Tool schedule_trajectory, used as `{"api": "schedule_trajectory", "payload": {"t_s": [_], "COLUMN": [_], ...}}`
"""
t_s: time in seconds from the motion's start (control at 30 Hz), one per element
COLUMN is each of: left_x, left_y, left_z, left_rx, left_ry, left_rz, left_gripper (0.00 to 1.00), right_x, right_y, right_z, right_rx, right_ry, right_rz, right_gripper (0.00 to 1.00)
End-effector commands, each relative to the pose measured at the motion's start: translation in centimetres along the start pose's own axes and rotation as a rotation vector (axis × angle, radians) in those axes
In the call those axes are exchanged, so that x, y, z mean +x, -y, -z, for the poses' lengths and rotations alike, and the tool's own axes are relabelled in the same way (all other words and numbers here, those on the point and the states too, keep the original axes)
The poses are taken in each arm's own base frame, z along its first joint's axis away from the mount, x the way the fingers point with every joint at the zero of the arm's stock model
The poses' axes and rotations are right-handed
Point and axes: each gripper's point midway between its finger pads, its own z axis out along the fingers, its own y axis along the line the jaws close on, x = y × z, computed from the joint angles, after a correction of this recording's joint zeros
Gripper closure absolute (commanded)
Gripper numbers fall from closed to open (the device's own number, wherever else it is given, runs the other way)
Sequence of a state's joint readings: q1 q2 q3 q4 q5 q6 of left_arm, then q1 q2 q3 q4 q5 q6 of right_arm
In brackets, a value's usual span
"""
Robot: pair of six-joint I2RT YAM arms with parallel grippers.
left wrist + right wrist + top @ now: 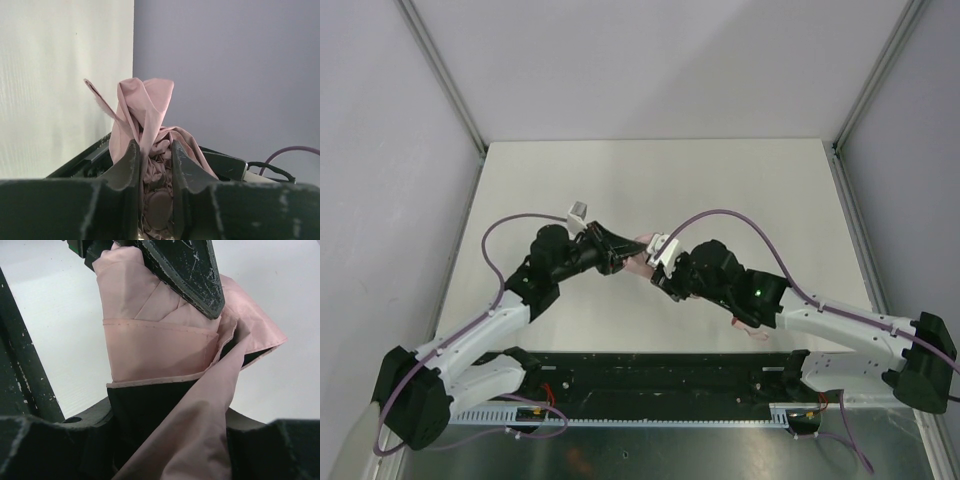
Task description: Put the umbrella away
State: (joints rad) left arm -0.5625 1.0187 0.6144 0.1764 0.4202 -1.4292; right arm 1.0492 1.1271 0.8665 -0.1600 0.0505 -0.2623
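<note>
The pale pink umbrella (640,263) is held above the table between my two grippers, with little of it showing in the top view. My left gripper (618,256) is shut on bunched pink fabric (145,105), which sticks up past its fingertips (132,150). My right gripper (658,266) faces it from the right. In the right wrist view the pink canopy (160,340) and its dark lining (145,405) fill the space between the jaws, which close around the bundle. A left finger (190,270) presses on the fabric from above. The shaft, handle and wrist loop are hidden.
The white table (650,180) lies under the arms, with grey walls on three sides. Purple cables (730,215) arc over both arms. A black rail with wiring (650,375) runs along the near edge. The right gripper's body (225,165) shows just behind the fabric.
</note>
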Motion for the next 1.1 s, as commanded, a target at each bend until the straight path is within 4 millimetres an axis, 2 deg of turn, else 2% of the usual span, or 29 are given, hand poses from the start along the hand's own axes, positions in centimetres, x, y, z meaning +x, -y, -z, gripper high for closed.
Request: {"api": "schedule_trajectory", "payload": {"t_s": [0.0, 0.13, 0.2, 0.27, 0.4, 0.53, 0.67, 0.8, 0.9, 1.07], "left_x": [-0.3, -0.1, 0.0, -0.2, -0.7, -1.9, -2.3, -2.3, -2.2, -2.0], "left_y": [5.2, 5.4, 5.2, 3.9, -0.6, -5.6, -9.0, -11.0, -11.9, -12.5], "left_z": [2.0, 2.7, 2.9, 2.5, 0.6, -0.9, -1.5, -1.1, -1.0, -0.7], "left_rx": [0.262, 0.353, 0.393, 0.394, 0.315, 0.187, 0.14, 0.109, 0.095, 0.094], "left_ry": [0.068, 0.095, 0.115, 0.127, 0.125, 0.15, 0.156, 0.167, 0.161, 0.16], "left_rz": [-0.179, -0.279, -0.373, -0.455, -0.61, -0.714, -0.76, -0.785, -0.796, -0.804], "left_gripper": [1.0, 1.0, 1.0, 1.0, 1.0, 1.0, 1.0, 1.0, 1.0, 1.0], "right_x": [-3.4, -2.1, -1.6, -0.9, 2.0, 5.9, 8.6, 9.4, 9.4, 8.3], "right_y": [0.4, 0.8, 1.0, 0.9, 0.9, 1.4, 0.9, 0.5, -0.2, -0.7], "right_z": [-0.3, -1.3, -2.1, -3.2, -6.2, -9.1, -10.8, -10.3, -9.0, -7.0], "right_rx": [0.024, 0.038, 0.038, 0.024, 0.033, 0.051, 0.027, -0.029, -0.099, -0.179], "right_ry": [0.087, 0.053, 0.052, 0.061, 0.051, 0.007, -0.034, -0.063, -0.083, -0.071], "right_rz": [-0.067, -0.102, -0.112, -0.111, -0.086, -0.11, -0.133, -0.201, -0.263, -0.361], "right_gripper": [1.0, 0.9, 0.91, 0.94, 0.97, 0.88, 0.74, 0.53, 0.48, 0.39]}}
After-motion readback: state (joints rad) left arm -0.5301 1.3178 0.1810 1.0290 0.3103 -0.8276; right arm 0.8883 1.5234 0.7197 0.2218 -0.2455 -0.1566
